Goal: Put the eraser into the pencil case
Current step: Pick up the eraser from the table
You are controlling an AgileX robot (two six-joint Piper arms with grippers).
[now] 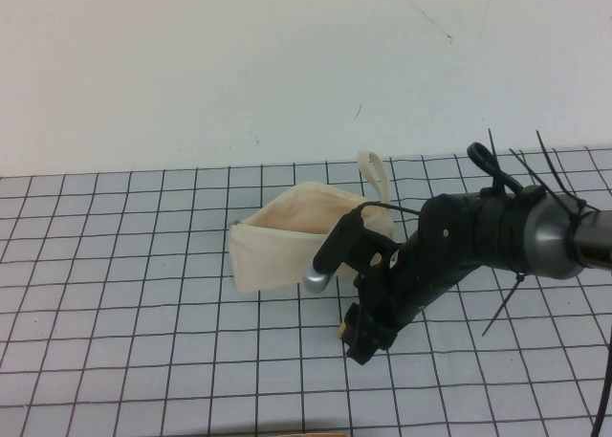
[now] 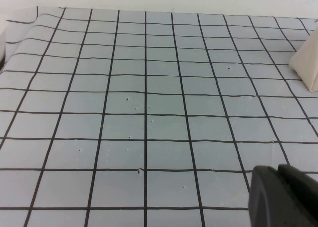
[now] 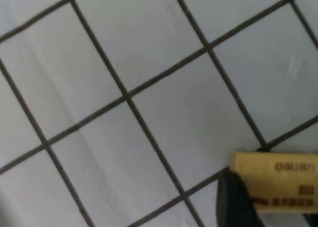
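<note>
The cream pencil case (image 1: pixel 287 238) lies on the grid mat with its mouth open towards the back and its wrist loop (image 1: pixel 376 174) at the right end. Its corner shows in the left wrist view (image 2: pixel 307 68). My right gripper (image 1: pixel 360 344) points down at the mat just in front of the case's right end. It is open around the tan-yellow eraser (image 1: pixel 341 332), low over the mat. In the right wrist view the eraser (image 3: pixel 278 180) sits between the fingers (image 3: pixel 236 202) of the right gripper (image 3: pixel 273 209). My left gripper (image 2: pixel 285 189) is shut and empty, far left of the case.
The grey grid mat (image 1: pixel 143 341) covers the table up to a white wall (image 1: pixel 287 54) at the back. Black cable ties (image 1: pixel 516 169) stick out from the right arm.
</note>
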